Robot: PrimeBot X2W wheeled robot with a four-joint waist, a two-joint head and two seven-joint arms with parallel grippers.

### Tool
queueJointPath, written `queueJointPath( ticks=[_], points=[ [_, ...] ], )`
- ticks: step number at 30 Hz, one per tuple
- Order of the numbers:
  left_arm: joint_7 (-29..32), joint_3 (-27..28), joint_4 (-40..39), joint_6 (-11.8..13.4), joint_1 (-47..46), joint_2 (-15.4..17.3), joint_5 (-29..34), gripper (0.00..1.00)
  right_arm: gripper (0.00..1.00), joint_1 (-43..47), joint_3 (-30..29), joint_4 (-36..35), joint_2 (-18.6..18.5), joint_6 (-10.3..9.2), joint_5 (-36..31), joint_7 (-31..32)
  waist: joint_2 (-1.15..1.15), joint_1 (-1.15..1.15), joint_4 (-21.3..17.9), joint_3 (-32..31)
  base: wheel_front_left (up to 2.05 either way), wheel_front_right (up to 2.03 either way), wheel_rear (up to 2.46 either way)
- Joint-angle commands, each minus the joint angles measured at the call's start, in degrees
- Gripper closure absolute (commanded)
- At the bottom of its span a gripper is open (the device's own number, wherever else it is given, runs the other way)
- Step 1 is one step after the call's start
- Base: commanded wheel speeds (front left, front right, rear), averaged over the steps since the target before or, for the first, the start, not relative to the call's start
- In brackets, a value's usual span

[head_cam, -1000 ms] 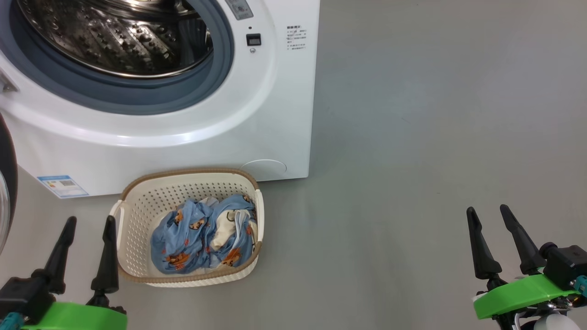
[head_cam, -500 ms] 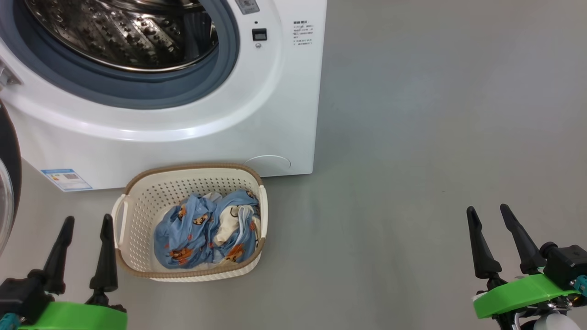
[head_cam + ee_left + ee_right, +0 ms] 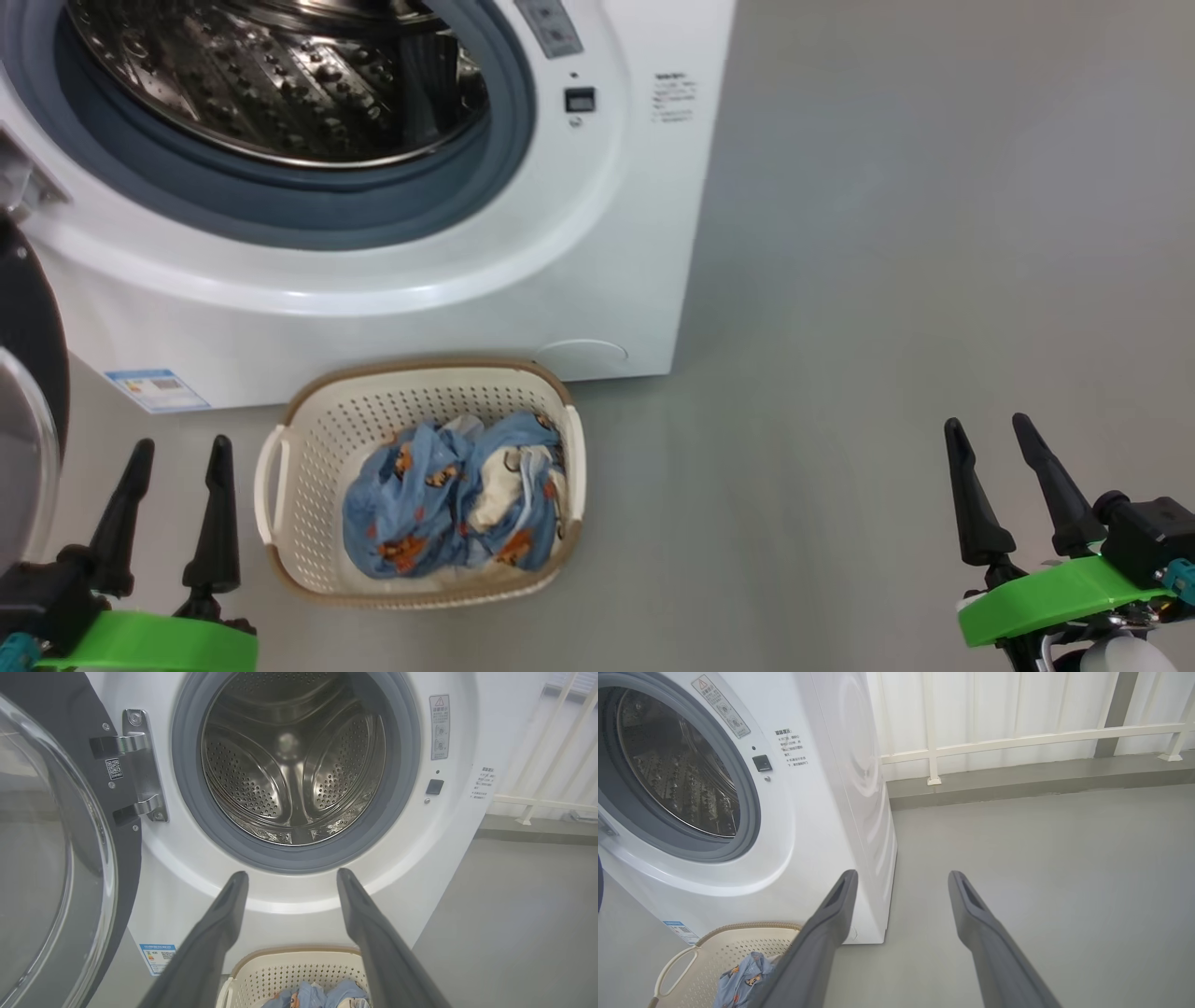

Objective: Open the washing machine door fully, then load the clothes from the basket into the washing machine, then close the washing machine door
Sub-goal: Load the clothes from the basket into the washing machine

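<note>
Head view: L gripper [image 3: 179, 450] has its two fingers apart w/ nothing betw. them. R gripper [image 3: 987, 425] is the same, open and empty, well off to the R over the grey floor [image 3: 887, 280].

Just beside the L gripper, on its R side, sits the basket [image 3: 317, 439]. The clothes [image 3: 448, 504] lie in it, a crumpled heap on the side away from that gripper. I think they are soft, light and floppy, so they will prob. sag and trail when picked up. Best spot to pinch is prob. a high fold near the mid of the heap, not a thin edge.

Ahead of the L gripper is the washing machine [image 3: 373, 327], its drum [image 3: 292, 765] shiny steel w/ holes. The washing machine door [image 3: 56, 858] is swung out, to the L of that gripper.

Writing: blue label [image 3: 157, 389] low on the front has a code square, print too small to read. QR sticker [image 3: 114, 768] sits by the hinge [image 3: 140, 760]. Grey sticker [image 3: 439, 727] has a warning triangle, and the small dark print [image 3: 677, 98] near it can't be read. I can't make out a brand name.
</note>
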Motion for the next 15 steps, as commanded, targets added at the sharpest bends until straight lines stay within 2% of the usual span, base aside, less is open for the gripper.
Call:
queueJointPath(
  ticks=[1, 7, 15],
  points=[
    [-0.32, 1.63, -1.22, 0.04, -1.74, 1.91, 0.23, 0.00, 0.00, -1.43, 1.24, -1.41, -0.55, 0.32, 0.00, -0.52, 0.00, 0.00, -0.06, 0.22, 1.00, -2.02, 1.01],
    [-0.32, 0.74, -1.15, 0.04, -1.85, 1.18, 0.94, 0.00, 0.00, -1.59, 1.17, -1.38, -0.32, 0.32, 0.02, -0.52, 0.00, 0.00, -0.31, 0.57, 0.80, -1.26, 0.46],
    [-0.32, -0.34, -0.70, 0.04, -1.35, 0.37, 0.56, 0.00, 0.00, -1.45, 1.10, -1.33, -0.07, 0.32, 0.08, -0.52, 0.00, 0.00, -0.31, 0.93, 0.18, -0.18, 0.00]
  ],
)
